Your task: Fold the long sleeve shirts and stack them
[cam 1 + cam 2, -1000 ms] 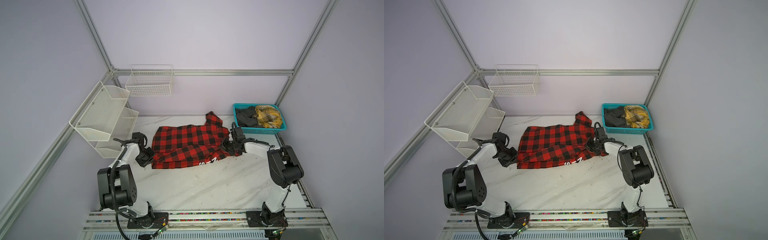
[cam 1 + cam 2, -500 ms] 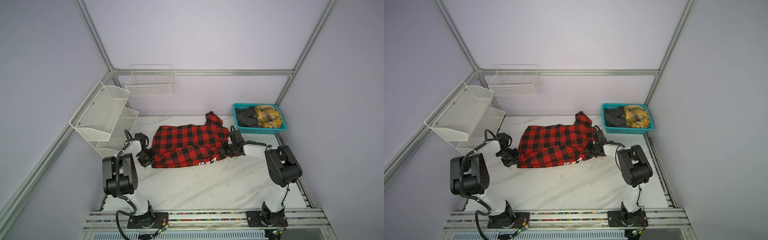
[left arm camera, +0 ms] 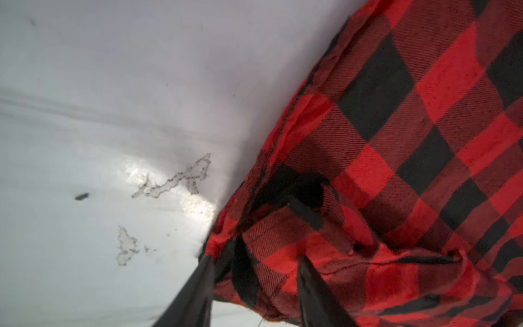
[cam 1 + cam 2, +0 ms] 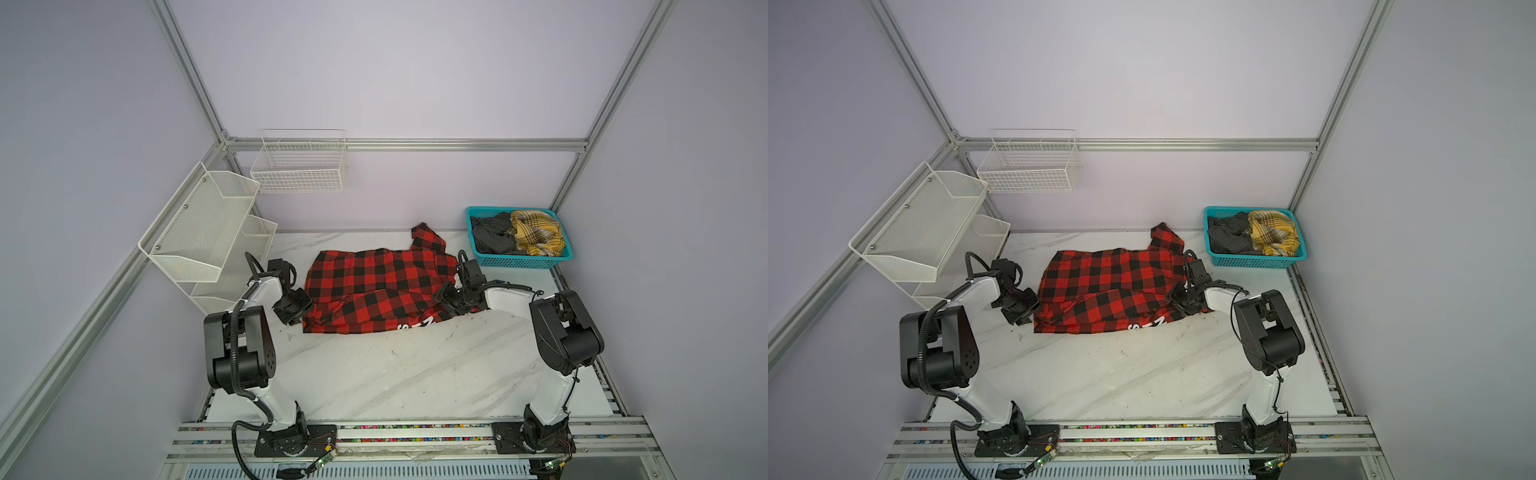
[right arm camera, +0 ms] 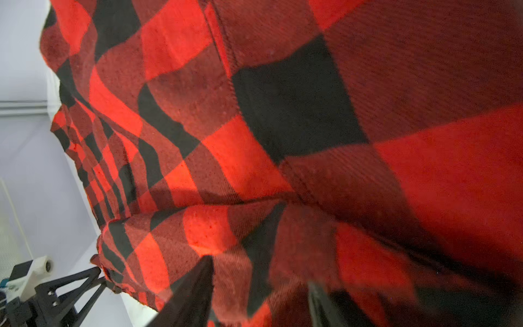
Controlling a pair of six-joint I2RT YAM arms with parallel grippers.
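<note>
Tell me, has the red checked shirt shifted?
No. The red checked shirt lies as before, its far tip just as close to the teal basket.

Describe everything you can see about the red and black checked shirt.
The checked shirt is soft cloth in red-and-black squares, lying partly folded and rumpled on the marble table, a strip trailing toward the back. White letters peek out at its front edge. The left gripper and right gripper, jaws apart, sit at its ends.
</note>
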